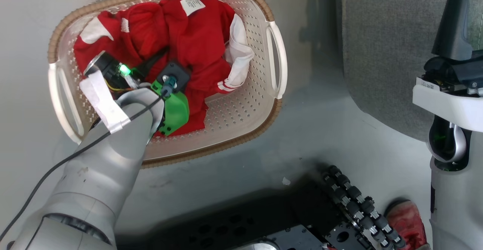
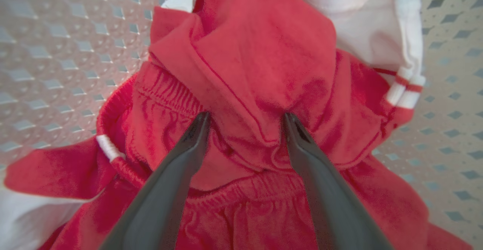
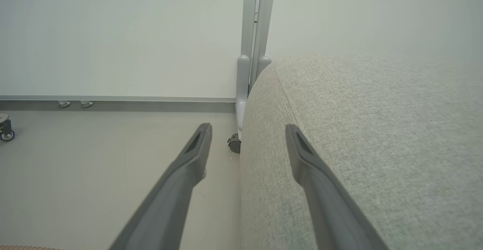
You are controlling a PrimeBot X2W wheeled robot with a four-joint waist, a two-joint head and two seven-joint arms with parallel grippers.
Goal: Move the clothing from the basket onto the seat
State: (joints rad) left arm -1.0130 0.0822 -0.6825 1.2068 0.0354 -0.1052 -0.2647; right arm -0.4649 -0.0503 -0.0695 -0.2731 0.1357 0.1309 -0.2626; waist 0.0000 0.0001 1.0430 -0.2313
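Observation:
The clothing, red with white panels and striped trim, lies bunched in the cream basket on the floor at the upper left of the head view. My left arm reaches down into the basket. In the left wrist view my left gripper is open, its fingertips pressed into the clothing on either side of a raised red fold. My right gripper is open and holds nothing, hovering over the rounded edge of the grey seat. The seat lies right of the basket.
My black base with a roller wheel is at the bottom of the head view, with a red shoe beside it. Past the seat stand a white partition post and a small caster on pale floor.

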